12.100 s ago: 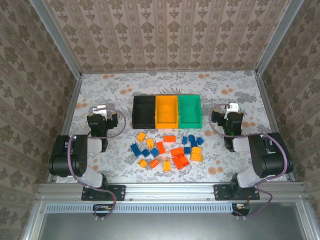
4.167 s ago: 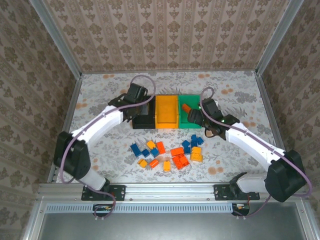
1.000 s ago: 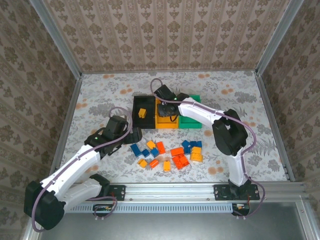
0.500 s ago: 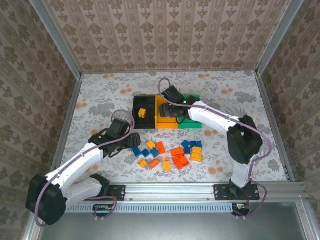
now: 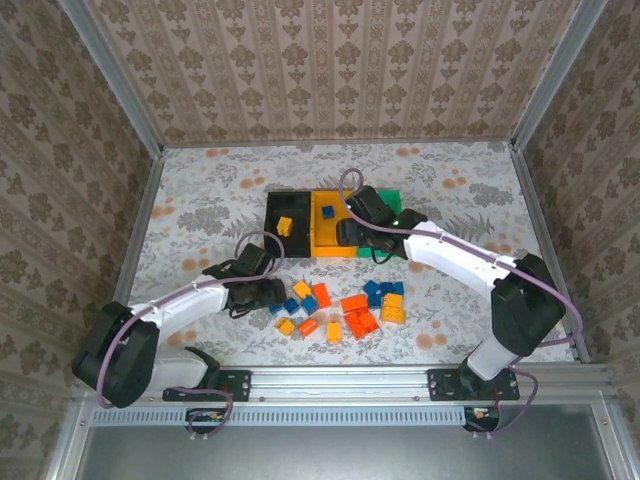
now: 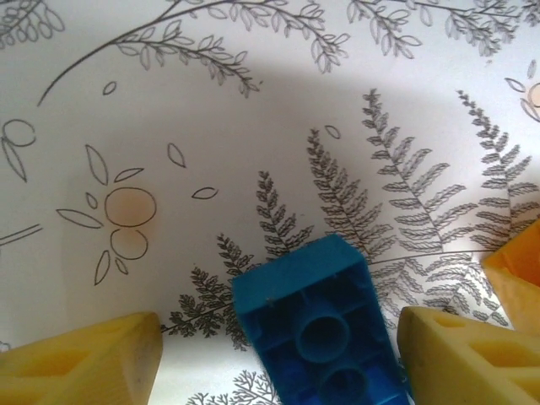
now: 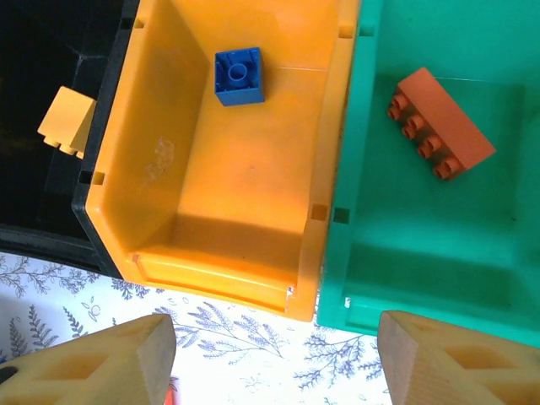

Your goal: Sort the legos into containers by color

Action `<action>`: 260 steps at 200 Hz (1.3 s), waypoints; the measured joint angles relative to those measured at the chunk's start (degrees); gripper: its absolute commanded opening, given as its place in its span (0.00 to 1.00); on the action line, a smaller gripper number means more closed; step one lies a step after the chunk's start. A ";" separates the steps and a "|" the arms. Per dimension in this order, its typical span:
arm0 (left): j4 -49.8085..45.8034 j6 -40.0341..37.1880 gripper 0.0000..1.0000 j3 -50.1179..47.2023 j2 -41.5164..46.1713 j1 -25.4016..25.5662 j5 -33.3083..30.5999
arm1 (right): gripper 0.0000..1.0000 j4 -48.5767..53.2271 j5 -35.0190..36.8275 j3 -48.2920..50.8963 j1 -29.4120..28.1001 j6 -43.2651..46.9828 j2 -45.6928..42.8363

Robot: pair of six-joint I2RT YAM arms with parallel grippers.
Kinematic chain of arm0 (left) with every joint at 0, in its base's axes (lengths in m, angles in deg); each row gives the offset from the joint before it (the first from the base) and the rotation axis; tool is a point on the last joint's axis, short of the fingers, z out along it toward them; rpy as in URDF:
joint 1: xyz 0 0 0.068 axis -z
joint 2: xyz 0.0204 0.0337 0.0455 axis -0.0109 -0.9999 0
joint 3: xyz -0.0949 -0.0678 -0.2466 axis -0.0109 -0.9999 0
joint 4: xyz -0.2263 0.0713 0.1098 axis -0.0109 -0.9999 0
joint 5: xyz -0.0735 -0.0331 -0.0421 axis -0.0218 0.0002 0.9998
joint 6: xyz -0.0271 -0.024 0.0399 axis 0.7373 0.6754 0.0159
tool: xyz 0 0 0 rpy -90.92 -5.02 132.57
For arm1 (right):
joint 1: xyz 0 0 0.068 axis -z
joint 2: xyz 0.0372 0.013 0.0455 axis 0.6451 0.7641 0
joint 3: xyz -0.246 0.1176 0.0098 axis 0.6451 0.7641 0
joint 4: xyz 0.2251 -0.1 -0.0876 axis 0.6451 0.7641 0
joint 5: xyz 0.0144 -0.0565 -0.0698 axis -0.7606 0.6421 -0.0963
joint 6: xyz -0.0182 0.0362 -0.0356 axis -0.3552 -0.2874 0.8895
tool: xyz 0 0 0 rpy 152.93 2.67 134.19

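The three bins stand touching in a row at the middle of the table [image 5: 200, 190]: the black bin [image 5: 290, 243] on the left, the yellow bin [image 5: 335, 240] in the middle and the green bin [image 5: 392, 197] on the right, partly under the right arm.

The black bin holds a yellow brick [image 5: 284, 226], which lies near the middle of that bin. A small blue brick [image 7: 239, 76] lies hollow underside up near the far wall of the yellow bin, and a red brick [image 7: 440, 123] lies slantwise in the green bin.

We see the right gripper [image 7: 277, 346] hanging just on the near side of the bins, over the seam between the yellow and green ones. Its fingers [image 7: 101, 363] stand well apart with nothing between them.

The loose bricks [image 5: 350, 305], in blue, red and yellow, lie scattered between the bins and the near edge of the table.

The left gripper [image 6: 278, 342] is low at the left end of that scatter. Its fingers [image 6: 84, 363] stand partly apart on either side of a blue brick [image 6: 316, 329] that lies on the cloth, hollow underside towards the wrist camera. The finger to the right of it in that view is just beside the brick; the other is clear of it, so the brick is bracketed but not clamped.
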 measured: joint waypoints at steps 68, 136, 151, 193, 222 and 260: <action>-2.01 -0.17 0.36 0.26 -0.07 0.04 -2.08 | 0.67 -1.14 0.44 1.99 1.36 -0.20 -2.36; -6.58 -3.10 0.34 12.33 4.42 2.03 -1.09 | 0.67 -1.57 0.61 6.54 3.28 -2.40 -7.56; -6.40 -4.48 0.34 18.73 2.01 2.75 -1.25 | 0.67 -1.73 0.66 8.61 4.20 -3.26 -9.99; -3.32 -9.38 0.33 36.87 -14.03 4.94 -1.25 | 0.67 -0.98 0.98 13.68 6.51 -4.76 -15.98; -2.47 -12.00 0.33 45.99 -25.49 5.05 -1.22 | 0.67 0.07 1.27 16.79 7.74 -5.31 -19.58; -2.29 -13.64 0.33 55.19 -36.68 5.05 -1.07 | 0.69 1.81 1.70 19.65 8.66 -6.01 -24.20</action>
